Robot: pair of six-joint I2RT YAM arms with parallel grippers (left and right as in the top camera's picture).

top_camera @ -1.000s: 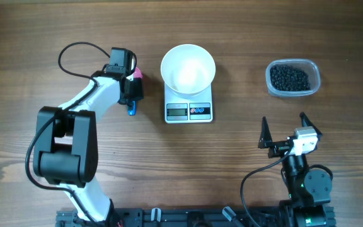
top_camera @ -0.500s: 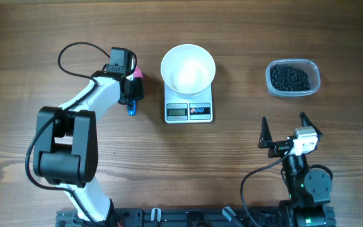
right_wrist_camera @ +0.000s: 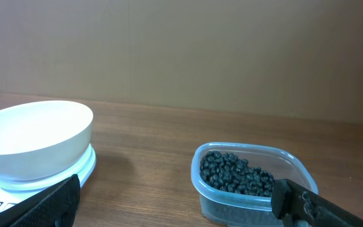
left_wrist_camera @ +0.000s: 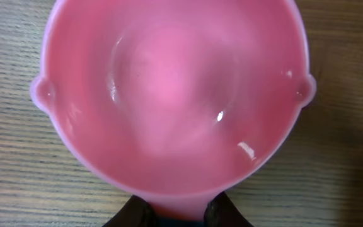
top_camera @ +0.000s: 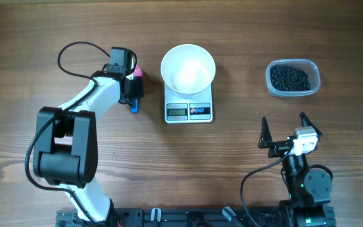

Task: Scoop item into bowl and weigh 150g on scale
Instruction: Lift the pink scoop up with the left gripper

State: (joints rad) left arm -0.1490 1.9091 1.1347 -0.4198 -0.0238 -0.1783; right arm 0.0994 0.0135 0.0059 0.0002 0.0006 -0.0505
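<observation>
Left of the scale (top_camera: 189, 111), the left hand (left_wrist_camera: 178, 217) is clamped on the pink scoop (left_wrist_camera: 175, 94) by its handle (cup upward, ready to load). The beans (top_camera: 288, 77) wait in a tub (top_camera: 316, 81) right of the scale, so the white bowl (top_camera: 188, 68) atop the scale lies between. The right hand (top_camera: 283, 120) hangs spread apart, front-right of the scale.
</observation>
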